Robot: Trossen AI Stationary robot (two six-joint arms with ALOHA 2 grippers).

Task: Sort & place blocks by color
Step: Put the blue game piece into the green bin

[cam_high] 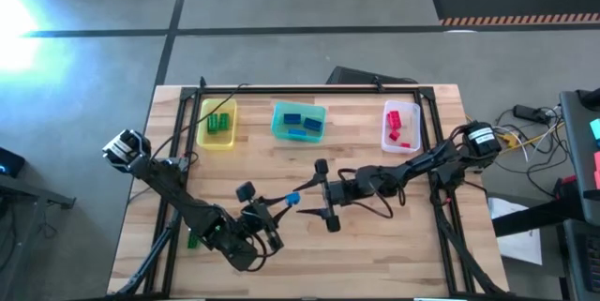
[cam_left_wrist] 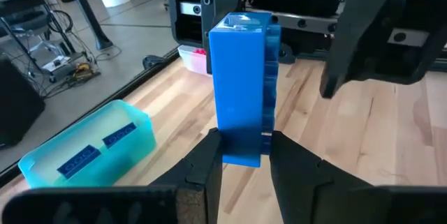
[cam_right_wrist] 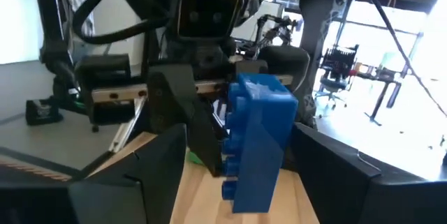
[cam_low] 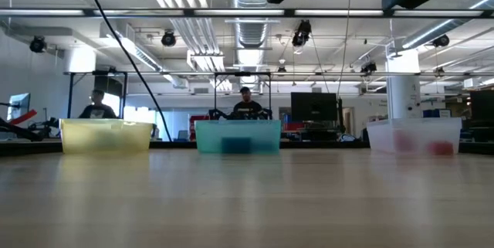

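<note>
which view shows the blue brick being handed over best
The left wrist view: the blue plastic toy brick fills the frame, pinched at its base by the left claw. The right wrist view shows it plainly too, the high view only a speck, the low view nothing.

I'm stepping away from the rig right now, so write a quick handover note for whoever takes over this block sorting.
Left gripper: shut on the blue block, holding it above mid-table.
Right gripper: open, its fingers on either side of the same block, not gripping yet; it looks like a handover.
Bins along the far edge: yellow bin holds green blocks, teal bin blue blocks, clear bin red blocks.
A green block lies by the left arm.
Left: finish the handover, drop the blue block in the teal bin, sort the green one.
</note>
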